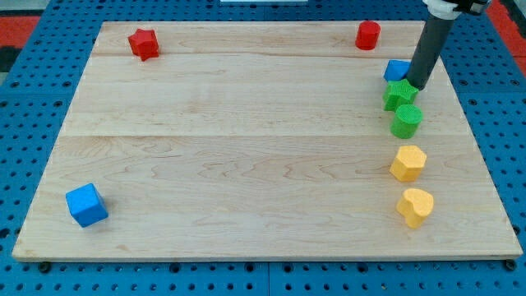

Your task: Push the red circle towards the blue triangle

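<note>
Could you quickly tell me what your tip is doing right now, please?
My tip: holds nothing, sits just to the right of the blue triangle and the green star.

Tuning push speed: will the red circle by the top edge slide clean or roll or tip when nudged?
The red circle looks like a short squat cylinder on a flat face, so it probably slides rather than tips. Its rounded side may let it slip off my tip on an off-centre push. The wooden board looks smooth, so low friction seems likely.

A pale wooden board (246, 123) is laid on a blue perforated surface (501, 90), evenly lit
</note>
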Tool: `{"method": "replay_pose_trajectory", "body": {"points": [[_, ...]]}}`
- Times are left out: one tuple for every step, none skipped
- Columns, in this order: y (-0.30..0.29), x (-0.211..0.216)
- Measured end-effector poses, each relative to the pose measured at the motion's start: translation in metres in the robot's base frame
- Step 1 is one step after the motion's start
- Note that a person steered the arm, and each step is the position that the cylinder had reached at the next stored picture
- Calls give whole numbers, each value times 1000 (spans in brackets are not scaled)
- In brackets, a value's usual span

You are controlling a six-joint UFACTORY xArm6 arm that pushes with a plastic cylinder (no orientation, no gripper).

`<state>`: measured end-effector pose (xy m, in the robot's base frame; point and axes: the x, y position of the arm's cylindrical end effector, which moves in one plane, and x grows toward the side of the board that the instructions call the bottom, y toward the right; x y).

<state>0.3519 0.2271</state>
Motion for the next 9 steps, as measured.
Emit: {"method": "replay_pose_trajectory", "body": {"points": [[2, -3], [10, -5], [35, -12], [64, -44], [63, -103], [60, -159], [37, -161], [-28, -160], [-87, -158]]}}
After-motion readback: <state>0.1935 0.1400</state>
